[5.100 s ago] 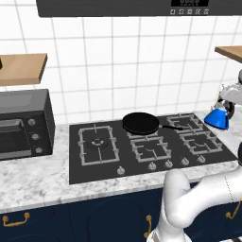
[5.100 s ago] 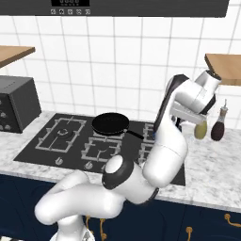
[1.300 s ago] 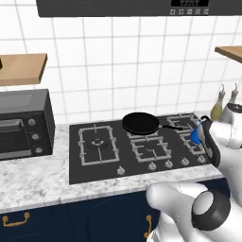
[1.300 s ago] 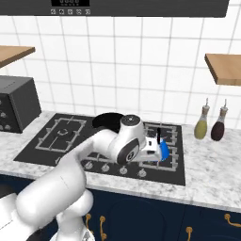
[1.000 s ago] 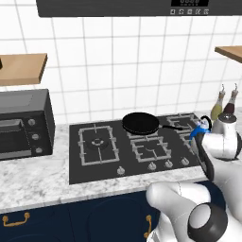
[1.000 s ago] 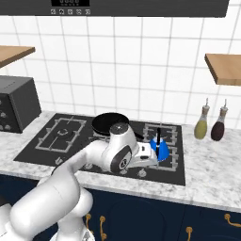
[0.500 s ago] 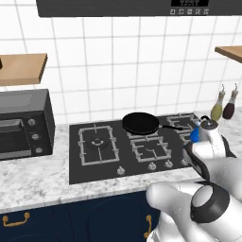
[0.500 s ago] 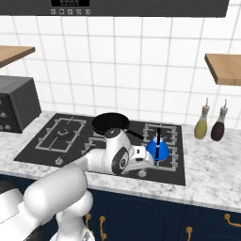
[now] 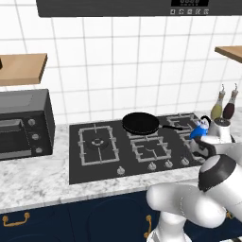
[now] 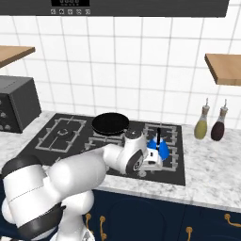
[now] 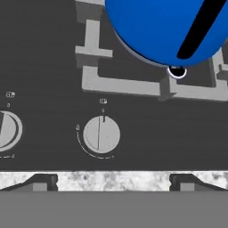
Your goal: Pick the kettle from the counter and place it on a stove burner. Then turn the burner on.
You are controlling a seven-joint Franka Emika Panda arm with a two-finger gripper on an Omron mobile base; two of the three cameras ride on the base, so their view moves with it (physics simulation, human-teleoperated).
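Kettle (image 11: 164, 26) runs off the hand view's top edge, its spout in sight, and the arm's wrist hides part of it in the left base view. It sits on the stove burner (image 11: 133, 82) at the cooktop's right. The gripper (image 11: 114, 181), fingers spread with nothing between them, hangs just in front of the kettle, over a round knob (image 11: 101, 134).

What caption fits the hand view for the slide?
Blue kettle set on the stove burner; open gripper over a round knob.
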